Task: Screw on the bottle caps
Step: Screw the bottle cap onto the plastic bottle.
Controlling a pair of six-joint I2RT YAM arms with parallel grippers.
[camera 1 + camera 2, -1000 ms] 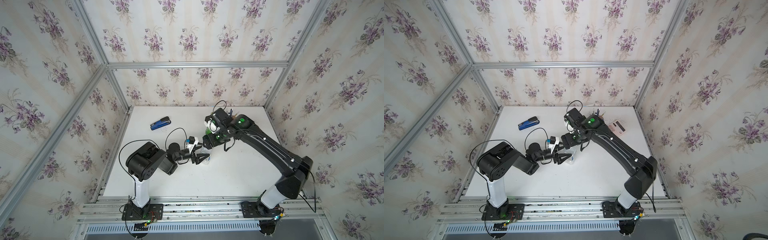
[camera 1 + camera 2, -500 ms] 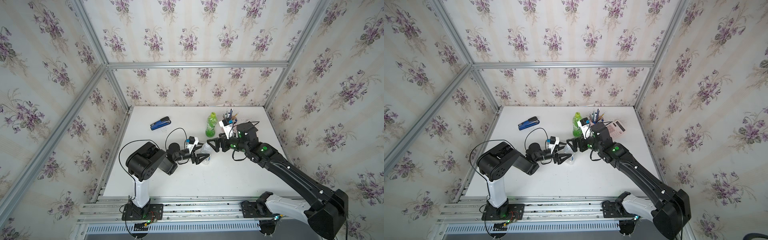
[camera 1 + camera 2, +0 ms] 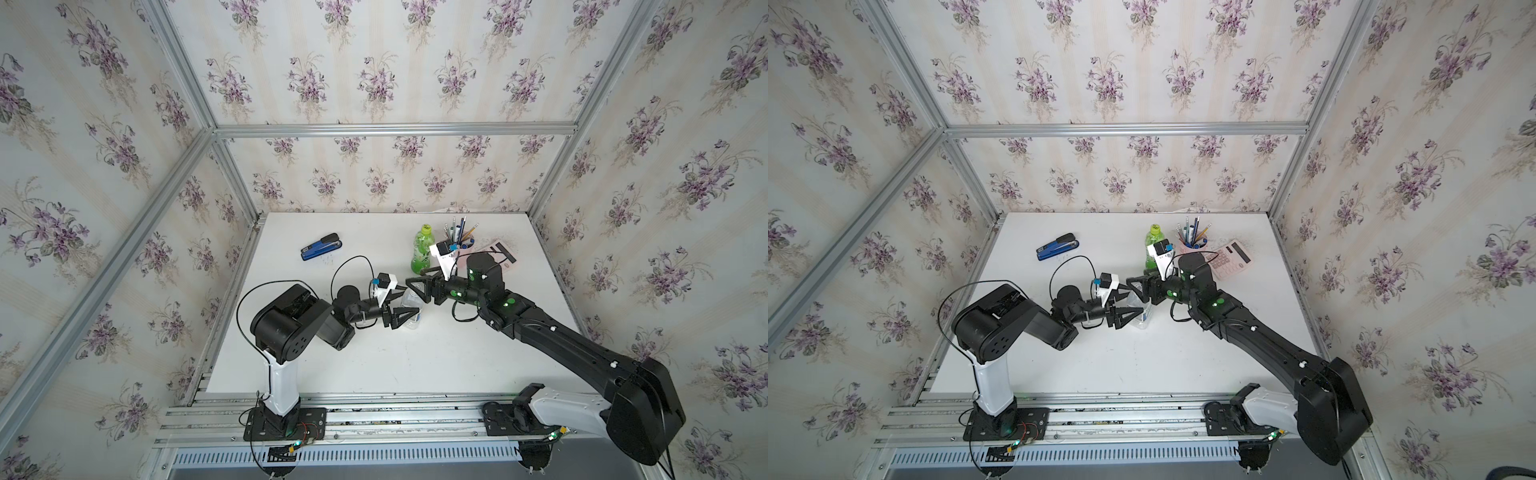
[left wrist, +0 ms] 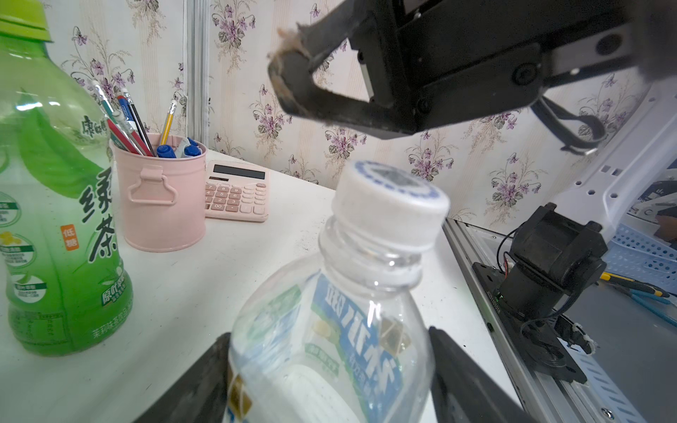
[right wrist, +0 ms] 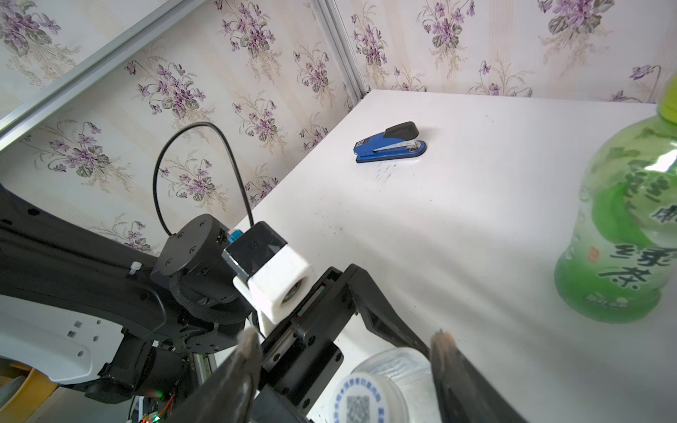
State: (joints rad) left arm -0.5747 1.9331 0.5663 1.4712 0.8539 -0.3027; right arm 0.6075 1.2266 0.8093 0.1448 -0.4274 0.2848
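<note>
My left gripper is shut on the body of the clear bottle, which stands upright mid-table with its white cap on its neck. In the left wrist view the black fingers press both sides of the labelled body. My right gripper is open and hovers just above that white cap, one finger on each side, touching nothing. The green bottle stands behind, free of both grippers, with its yellow-green cap on top.
A blue stapler lies at the back left. A pink pen cup with several pens and a pink calculator sit at the back right, close to the green bottle and my right arm.
My right arm has swung from reaching over the back of the table to coming in low from the right, uncovering the green bottle. My left gripper has kept still on the clear bottle.
</note>
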